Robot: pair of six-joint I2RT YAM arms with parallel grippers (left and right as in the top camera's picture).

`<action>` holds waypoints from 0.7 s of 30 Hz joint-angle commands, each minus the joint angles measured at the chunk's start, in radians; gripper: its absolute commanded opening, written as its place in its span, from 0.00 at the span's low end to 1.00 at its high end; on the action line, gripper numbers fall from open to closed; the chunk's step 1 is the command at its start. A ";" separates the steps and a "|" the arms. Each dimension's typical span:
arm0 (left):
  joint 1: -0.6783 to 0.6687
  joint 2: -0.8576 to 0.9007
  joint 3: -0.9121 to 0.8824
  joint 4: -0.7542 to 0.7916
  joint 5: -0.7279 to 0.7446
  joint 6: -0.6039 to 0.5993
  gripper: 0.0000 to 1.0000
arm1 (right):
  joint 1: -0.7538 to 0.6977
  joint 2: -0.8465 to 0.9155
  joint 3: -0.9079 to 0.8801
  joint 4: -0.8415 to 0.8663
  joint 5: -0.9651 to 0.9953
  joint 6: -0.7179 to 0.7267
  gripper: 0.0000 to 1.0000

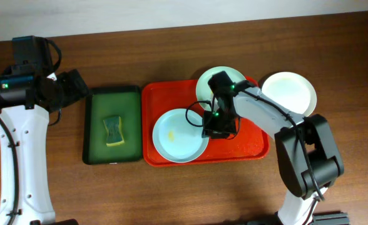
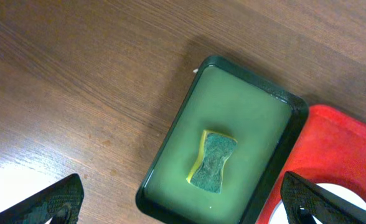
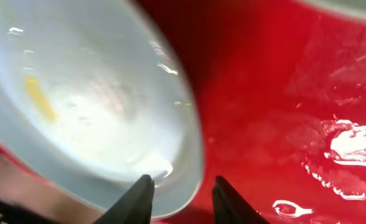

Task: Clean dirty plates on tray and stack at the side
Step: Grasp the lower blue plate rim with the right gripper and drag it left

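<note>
Right gripper (image 3: 183, 198), fingers slightly parted and pinching nothing, straddles the rim of a yellow-smeared pale blue plate (image 3: 77, 93) lying on the red tray (image 3: 282, 106); cleaning seems just beginning, and next the wide-open left gripper (image 2: 184, 208) should grasp the sponge (image 2: 213, 160) in the green tray.

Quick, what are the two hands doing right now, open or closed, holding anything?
Left hand: open wide, empty.
Right hand: open partway, straddling the rim of the pale blue plate, not gripping it.
</note>
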 commanded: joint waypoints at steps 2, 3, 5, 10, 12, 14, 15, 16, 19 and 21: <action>0.002 -0.002 0.006 -0.001 0.000 -0.010 0.99 | 0.005 -0.079 0.130 -0.144 0.133 -0.082 0.36; 0.002 -0.002 0.006 -0.001 0.000 -0.010 0.99 | 0.005 -0.098 0.134 -0.175 0.148 -0.079 0.36; 0.002 -0.002 0.006 -0.001 0.000 -0.010 0.99 | 0.008 -0.117 0.134 -0.211 0.148 -0.079 0.36; 0.002 -0.002 0.006 -0.001 0.000 -0.010 0.99 | 0.093 -0.146 0.134 -0.212 0.357 0.038 0.35; 0.002 -0.002 0.006 -0.001 0.000 -0.010 0.99 | 0.122 -0.146 0.133 -0.169 0.358 0.045 0.98; 0.002 -0.002 0.006 -0.001 0.000 -0.010 0.99 | 0.122 -0.146 0.134 -0.136 0.357 0.039 0.99; 0.002 -0.002 0.006 -0.001 0.000 -0.010 0.99 | 0.117 -0.146 0.134 -0.120 0.357 0.023 0.98; 0.002 -0.002 0.006 -0.001 0.000 -0.010 0.99 | 0.114 -0.146 0.133 -0.117 0.357 0.023 0.99; 0.002 -0.002 0.006 0.000 0.000 -0.010 0.99 | 0.118 -0.146 0.119 -0.119 0.357 0.027 0.33; 0.002 -0.002 0.006 -0.001 0.000 -0.010 0.99 | 0.118 -0.146 0.089 -0.117 0.402 0.100 0.04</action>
